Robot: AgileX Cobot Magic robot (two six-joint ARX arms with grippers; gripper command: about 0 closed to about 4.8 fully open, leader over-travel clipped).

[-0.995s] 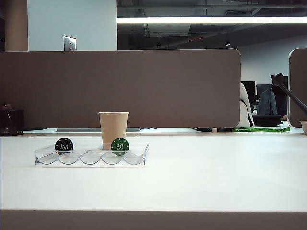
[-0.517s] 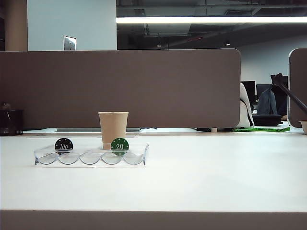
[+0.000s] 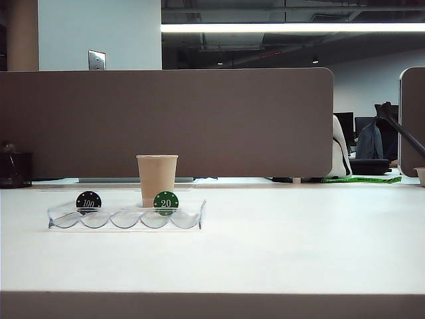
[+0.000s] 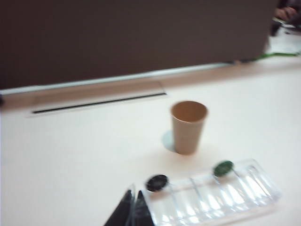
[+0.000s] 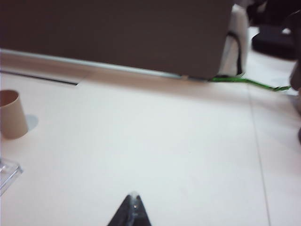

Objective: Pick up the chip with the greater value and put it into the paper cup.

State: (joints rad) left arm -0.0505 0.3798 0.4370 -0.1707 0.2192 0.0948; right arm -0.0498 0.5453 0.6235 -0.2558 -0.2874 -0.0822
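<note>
The black chip marked 100 stands upright in the leftmost slot of a clear chip tray. In the left wrist view this black chip sits just ahead of my left gripper, which is shut and empty. The tan paper cup stands just behind the tray, and the paper cup shows open-mouthed in the left wrist view. My right gripper is shut and empty over bare table, well to the side of the paper cup. Neither gripper shows in the exterior view.
A green chip marked 20 stands in another slot of the tray, and the green chip also shows from the left wrist. A brown partition runs along the far table edge. A cable slot lies in the table behind the cup.
</note>
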